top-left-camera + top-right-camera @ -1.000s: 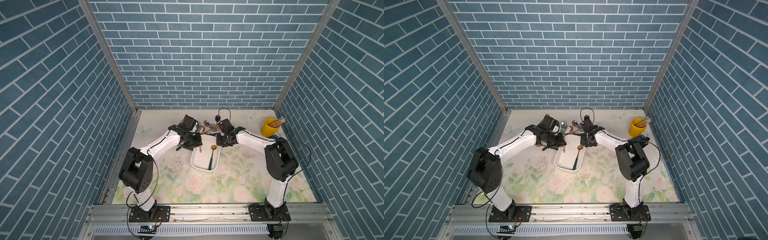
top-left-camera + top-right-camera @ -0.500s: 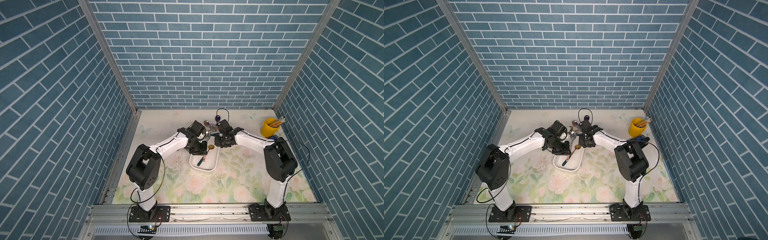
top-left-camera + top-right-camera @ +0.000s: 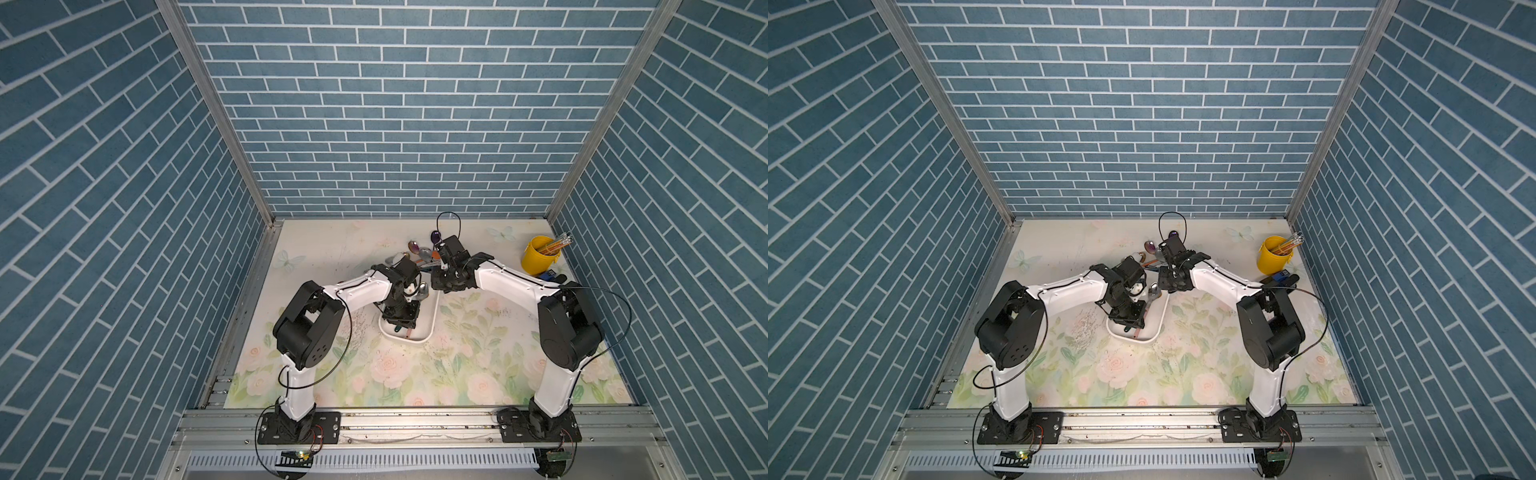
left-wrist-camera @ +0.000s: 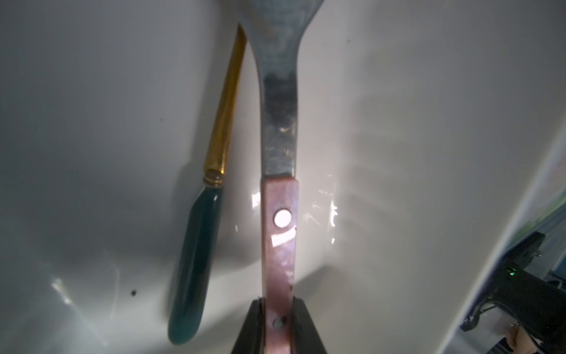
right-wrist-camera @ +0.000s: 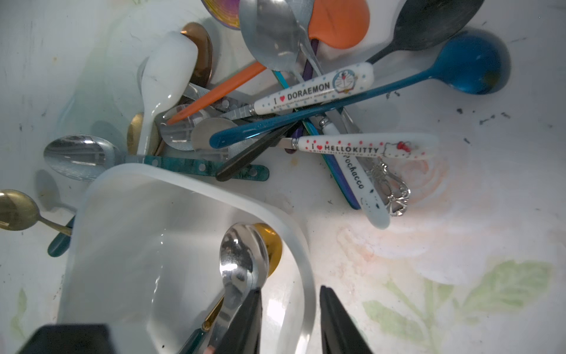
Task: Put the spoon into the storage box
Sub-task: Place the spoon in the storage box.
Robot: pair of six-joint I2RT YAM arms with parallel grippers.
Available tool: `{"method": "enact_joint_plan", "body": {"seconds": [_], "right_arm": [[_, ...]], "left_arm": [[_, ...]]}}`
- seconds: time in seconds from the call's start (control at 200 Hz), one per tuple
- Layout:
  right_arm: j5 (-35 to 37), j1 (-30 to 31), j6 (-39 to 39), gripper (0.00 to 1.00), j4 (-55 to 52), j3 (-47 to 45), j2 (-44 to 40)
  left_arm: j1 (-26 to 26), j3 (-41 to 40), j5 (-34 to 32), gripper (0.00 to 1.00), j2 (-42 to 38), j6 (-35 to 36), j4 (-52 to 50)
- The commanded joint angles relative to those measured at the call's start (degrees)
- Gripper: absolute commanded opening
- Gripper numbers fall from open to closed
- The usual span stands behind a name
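**Fig.** Bimanual spoon transfer, release stage. L gripper (image 4: 277,320) is clamped tight partway along the pink riveted handle of the spoon (image 4: 279,122). The spoon sits inside the storage box (image 4: 413,138), handle low over the box floor, steel bowl toward the box's far end. R gripper (image 5: 291,321) has its jaws part-way apart w/ nothing between them, straddling the box's rim just beside the spoon's bowl. A gold spoon (image 4: 225,101) w/ dark-green handle already lies in the box, alongside the held one. Risks (judged): (a) the held spoon's bowl overlaps the gold bowl close under the box's rim, so on release it may ride up and end propped on the rim, not flat; (b) R gripper is v. near the spoon's neck, so a sideways move by either arm could knock the spoon or tug the box; (c) L gripper appears close to the box floor, so more descent could press into the tub and shift it. View comparison: L wrist view alone shows the grip point and the two handles side by side, but not the bowl's far end. R wrist view alone shows both bowls, the box's rim, and the spoon pile (image 5: 306,116) just beyond the box's far end. Both top views give the arm layout and the yellow cup (image 3: 538,262), well apart from the box, but there the L gripper covers most of the box interior.
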Motion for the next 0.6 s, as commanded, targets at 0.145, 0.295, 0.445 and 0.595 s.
{"method": "enact_joint_plan", "body": {"seconds": [0.145, 0.295, 0.445, 0.595], "right_arm": [[-0.29, 0.33, -1.83, 0.36, -2.13, -0.49, -2.12], [-0.70, 0.33, -2.00, 0.36, -2.46, -0.88, -1.38], [-0.54, 0.32, -2.09, 0.38, -2.77, -1.41, -1.07], [-1.88, 0.32, -2.09, 0.39, -2.73, -1.31, 0.36]], "left_arm": [[-1.01, 1.39, -1.01, 0.11, 1.48, -0.57, -1.77], [-1.10, 1.84, -1.18, 0.22, 0.26, -1.31, -1.29], [-1.10, 2.56, -0.67, 0.38, -2.15, -2.40, 0.17], [-1.10, 3.95, -0.98, 0.48, -4.80, -4.27, 1.63]]}}
